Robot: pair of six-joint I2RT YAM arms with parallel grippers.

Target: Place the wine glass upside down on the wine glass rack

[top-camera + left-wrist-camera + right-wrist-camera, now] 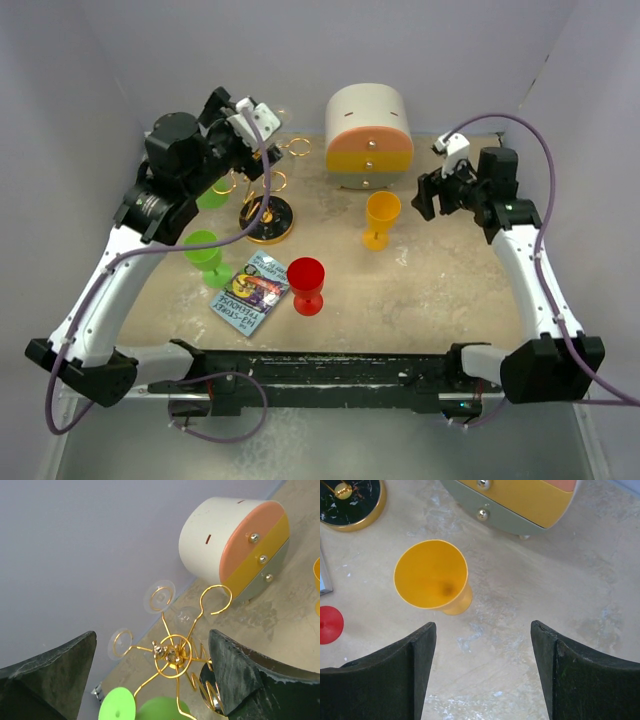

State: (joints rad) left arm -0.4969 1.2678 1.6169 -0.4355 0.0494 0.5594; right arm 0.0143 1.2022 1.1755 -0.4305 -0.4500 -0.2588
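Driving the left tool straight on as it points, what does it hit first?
Probably the gold wire wine glass rack: its hub sits nearly centred ahead of the open left tool; depth unclear.

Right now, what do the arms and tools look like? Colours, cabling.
Left arm and right arm: white links, black joint housings, black bases. A mauve cable loops along each. Left tool and right tool: black-and-white bodies, two dark, matte, wedge-shaped fingers each.
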